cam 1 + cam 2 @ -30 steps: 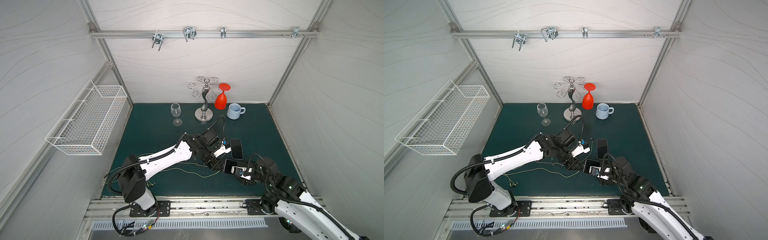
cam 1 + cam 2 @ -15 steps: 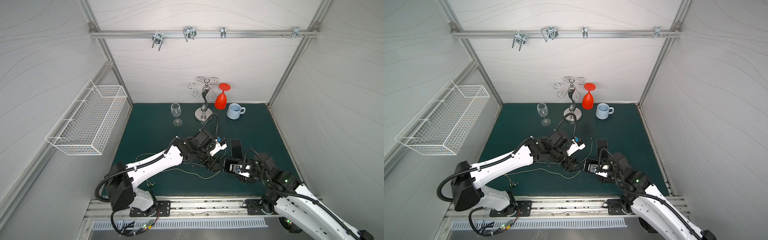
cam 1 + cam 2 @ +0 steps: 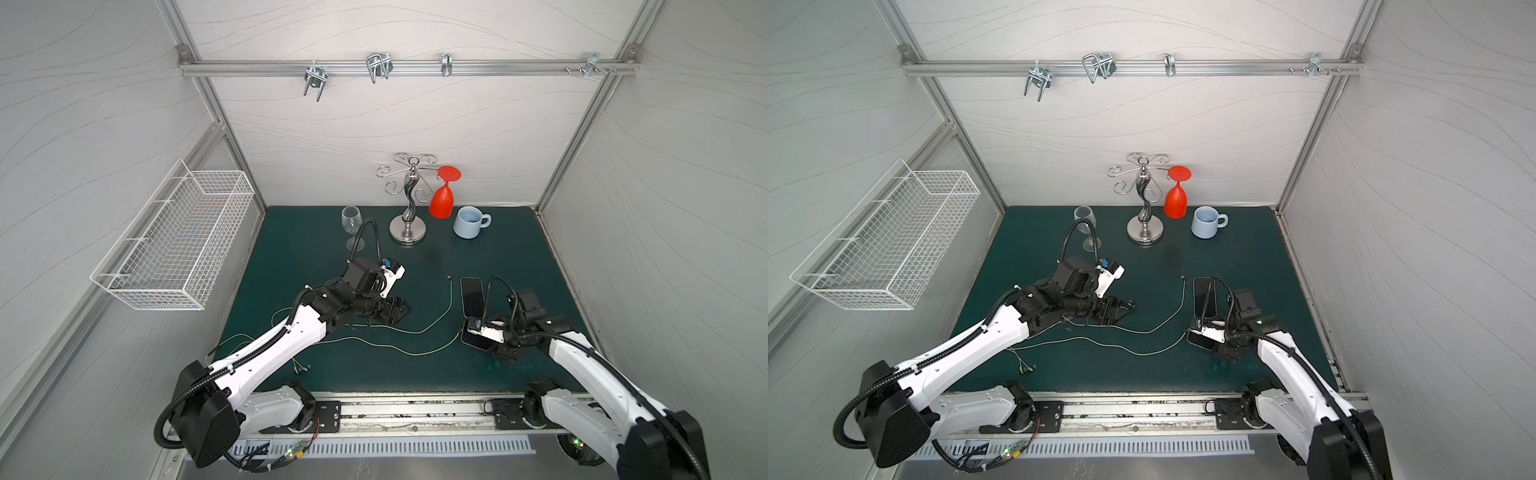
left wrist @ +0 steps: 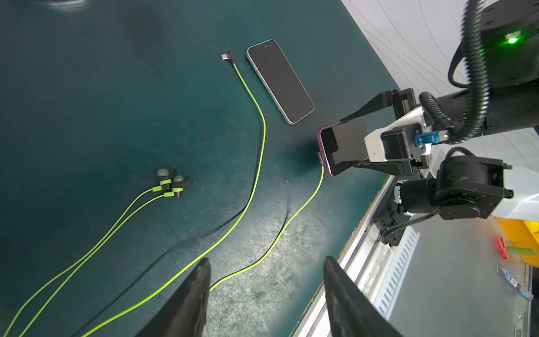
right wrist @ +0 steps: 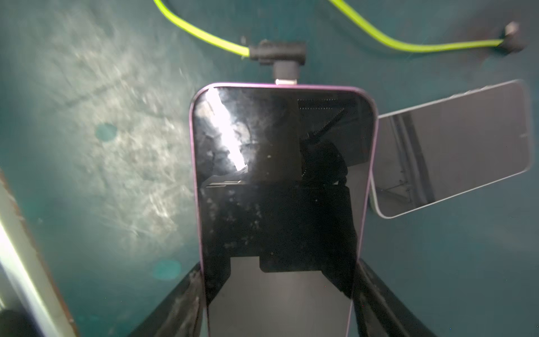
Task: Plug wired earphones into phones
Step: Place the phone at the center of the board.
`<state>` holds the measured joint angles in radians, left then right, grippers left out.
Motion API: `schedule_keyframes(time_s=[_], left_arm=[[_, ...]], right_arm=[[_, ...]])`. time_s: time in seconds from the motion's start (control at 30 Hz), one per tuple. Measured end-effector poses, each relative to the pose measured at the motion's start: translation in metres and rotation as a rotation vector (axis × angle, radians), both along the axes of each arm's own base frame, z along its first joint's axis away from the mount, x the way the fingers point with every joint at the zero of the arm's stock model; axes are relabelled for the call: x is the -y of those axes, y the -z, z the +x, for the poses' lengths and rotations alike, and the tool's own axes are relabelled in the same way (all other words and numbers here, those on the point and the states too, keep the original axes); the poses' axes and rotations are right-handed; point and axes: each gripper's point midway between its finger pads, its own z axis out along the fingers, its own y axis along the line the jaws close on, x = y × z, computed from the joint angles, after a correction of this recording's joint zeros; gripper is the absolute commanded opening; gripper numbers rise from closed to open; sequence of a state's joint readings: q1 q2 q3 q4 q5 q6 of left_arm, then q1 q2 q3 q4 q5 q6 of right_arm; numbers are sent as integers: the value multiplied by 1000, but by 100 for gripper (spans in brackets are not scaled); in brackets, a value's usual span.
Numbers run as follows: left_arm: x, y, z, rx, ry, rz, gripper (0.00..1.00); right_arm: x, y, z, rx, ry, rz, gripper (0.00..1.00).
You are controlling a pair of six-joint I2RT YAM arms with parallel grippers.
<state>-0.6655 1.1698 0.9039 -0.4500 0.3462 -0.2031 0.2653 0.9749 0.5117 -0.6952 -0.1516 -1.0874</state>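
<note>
Status: right end effector [image 5: 280,264] is clamped across the width of the purple-edged phone [image 5: 280,163], fingers [image 5: 186,291] on both long edges, screen up. Dark right-angle plug [image 5: 280,55] of one yellow-green earphone cable [image 4: 303,206] sits in the port on that phone's free end. From there the cable trails across the green worktop [image 3: 519,257] toward the left arm. Left wrist view suggests the plug end is lifted off the worktop, with a shadow under it.

Just beside it on the far side is the silver-edged phone [image 3: 472,296], flat, screen up. Alongside that runs the second cable [image 4: 264,128]; its loose plug [image 4: 227,55] lies on the worktop near that phone's far corner, not inserted.

Over the middle run of both cables hangs the left end effector [image 4: 267,260], jaws wide, nothing between them. One pair of earbuds [image 4: 170,182] lies together on the worktop, well apart from both phones.

Back edge: clear wine glass [image 3: 351,218], metal stand [image 3: 407,235] with red glass [image 3: 441,203] hung upside down, blue mug [image 3: 468,222].
</note>
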Motion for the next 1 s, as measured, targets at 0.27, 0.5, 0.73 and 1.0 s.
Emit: schedule_keyframes(time_s=[0.27,0.5,0.73,1.0], left_arm=[[-10,3,7,-6,-39,2,60],[-17,3,9,-11,-61,8,60],[-28,3,7,-14,-105,34,61],[-38,-18,9,-9,-197,19,61]], right_arm=[[12,21,0,-109,-29,-54,76],[12,27,0,-124,-52,-64,98],[10,21,0,-116,-45,-47,99],[-14,-56,38,94,78,83,99]])
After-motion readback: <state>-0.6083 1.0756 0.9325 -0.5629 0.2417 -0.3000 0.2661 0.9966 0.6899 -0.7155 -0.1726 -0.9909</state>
